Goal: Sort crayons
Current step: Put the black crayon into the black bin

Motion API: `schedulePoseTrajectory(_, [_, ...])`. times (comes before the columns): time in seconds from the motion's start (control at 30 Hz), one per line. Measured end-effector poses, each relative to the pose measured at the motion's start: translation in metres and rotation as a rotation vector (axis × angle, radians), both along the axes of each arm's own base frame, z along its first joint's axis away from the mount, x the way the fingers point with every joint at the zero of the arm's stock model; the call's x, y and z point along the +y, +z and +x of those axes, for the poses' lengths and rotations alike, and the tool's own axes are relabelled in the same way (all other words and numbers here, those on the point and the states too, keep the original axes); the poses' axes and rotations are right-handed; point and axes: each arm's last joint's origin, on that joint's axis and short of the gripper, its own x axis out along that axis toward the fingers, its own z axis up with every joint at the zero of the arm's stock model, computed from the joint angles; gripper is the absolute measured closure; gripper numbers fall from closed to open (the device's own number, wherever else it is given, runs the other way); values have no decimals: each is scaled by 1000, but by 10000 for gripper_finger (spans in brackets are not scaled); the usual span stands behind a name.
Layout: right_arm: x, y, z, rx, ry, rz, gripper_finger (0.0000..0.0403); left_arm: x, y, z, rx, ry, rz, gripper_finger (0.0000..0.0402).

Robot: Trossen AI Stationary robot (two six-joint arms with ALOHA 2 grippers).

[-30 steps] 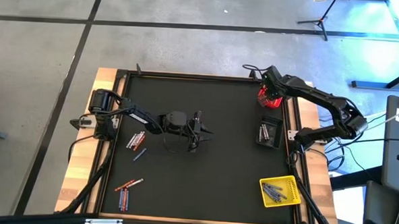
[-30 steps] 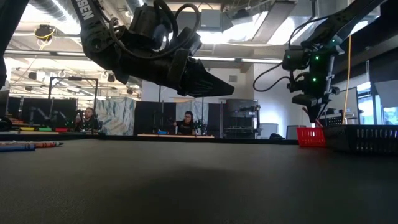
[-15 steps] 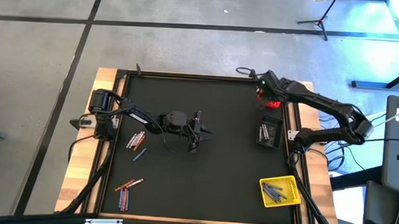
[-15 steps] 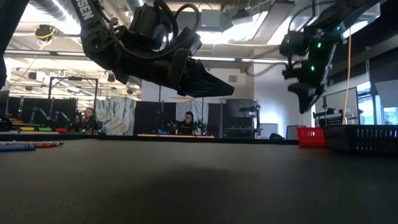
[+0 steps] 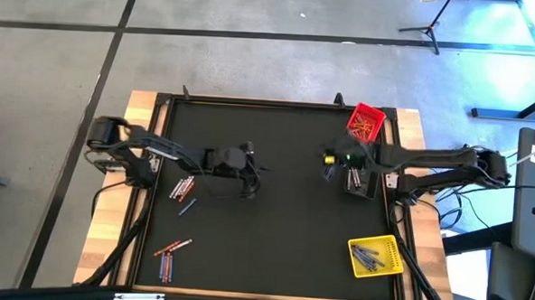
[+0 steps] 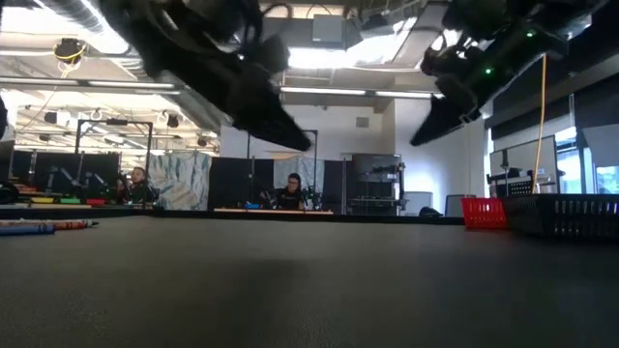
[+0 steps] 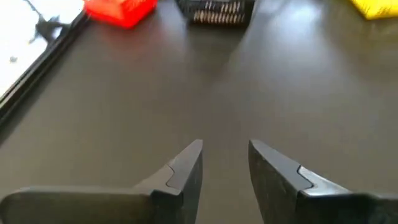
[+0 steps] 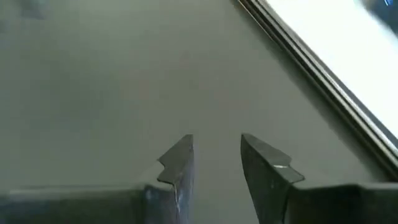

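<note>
Loose crayons lie flat on the black mat at its left: a red-orange and grey cluster [image 5: 184, 187], a single blue one [image 5: 188, 207], and a red-orange and blue group [image 5: 168, 257] near the front edge. Some of them show at the low view's left edge [image 6: 39, 225]. My left gripper [image 5: 248, 183] [image 7: 225, 152] hangs open above the bare mat, to the right of the cluster, with nothing between its fingers. My right gripper [image 5: 328, 167] [image 8: 216, 146] hangs open over the mat just left of the black bin [image 5: 360, 178], also with nothing in it.
A red bin [image 5: 366, 123] with red-orange crayons stands at the far right corner. The black bin holds grey sticks. A yellow bin [image 5: 376, 256] with bluish crayons stands at the near right. A raised frame [image 5: 251, 101] rims the mat. People sit in the room behind [image 6: 290, 193].
My right gripper has swung from above the red bin toward the table's near side and its middle, and now hangs beside the black bin, tipped more level. My left gripper has risen and drawn back a little toward the table's left edge.
</note>
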Motion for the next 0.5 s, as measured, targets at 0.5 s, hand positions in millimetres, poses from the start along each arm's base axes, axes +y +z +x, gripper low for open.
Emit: schedulePoseTrajectory(0.5, [67, -44, 12, -387, 298, 20, 275, -10, 28, -125, 579, 710, -430, 282])
